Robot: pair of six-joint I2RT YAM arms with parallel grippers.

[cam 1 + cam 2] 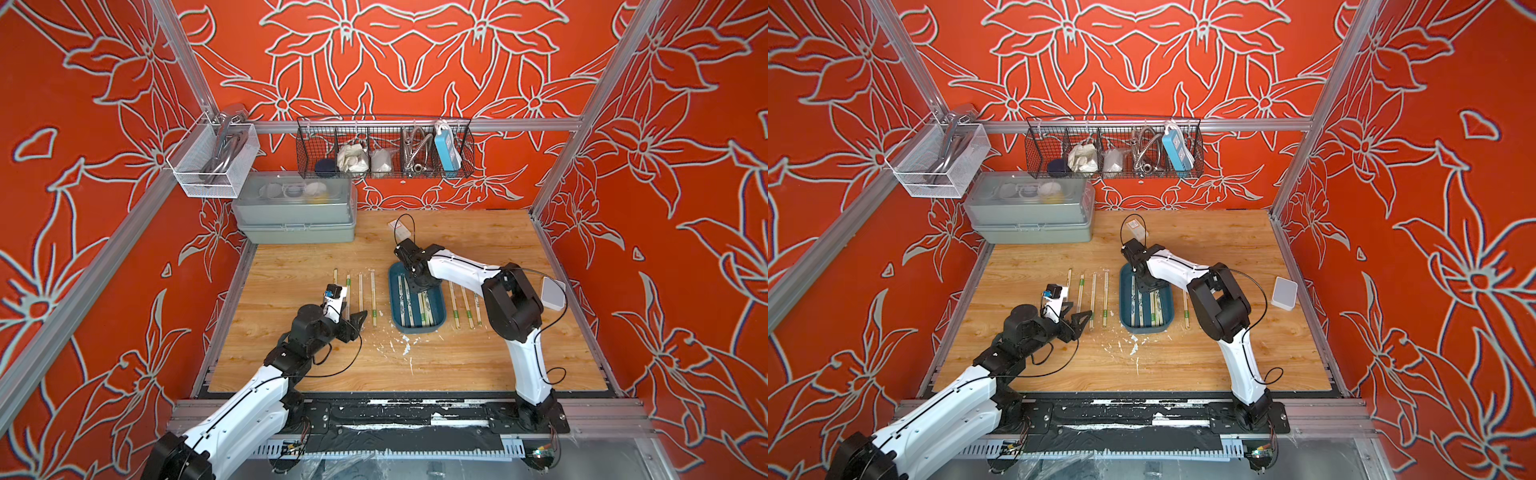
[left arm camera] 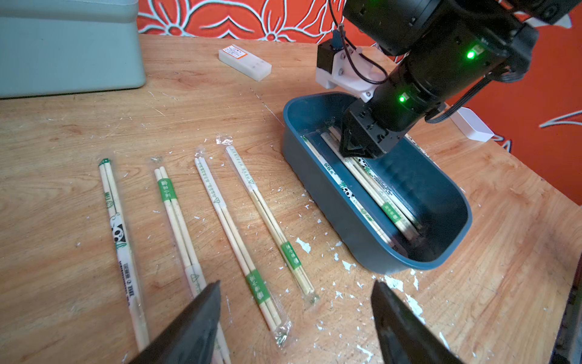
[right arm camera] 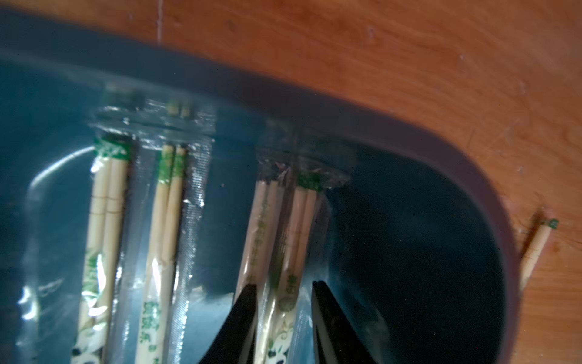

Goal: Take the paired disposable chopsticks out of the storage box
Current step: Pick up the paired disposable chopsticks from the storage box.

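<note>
Task object: paired disposable chopsticks (image 3: 167, 205), sleeved; some in the storage box (image 1: 417, 330), some out on the counter (image 1: 436, 365).
Done: seven pairs lie on the counter: a row of four (image 1: 360, 291) left of the box and a group of three (image 1: 466, 305) right of it.
Left to do: at least four pairs lie in the box (counted from the right wrist view; more may sit beneath).
My right pincer (image 3: 283, 288): down inside the box, part-way open, jaws astride one sleeved pair with a gap on each side. I judge no grip made yet.
My left pincer (image 2: 296, 283): wide open and empty, above the near ends of the row of four.
Right wrist view only: the gap between jaws and pair. In both top views my wrist covers it.
Top left view only: all three pairs of the group of three, in part. The right wrist view catches one tip.
</note>
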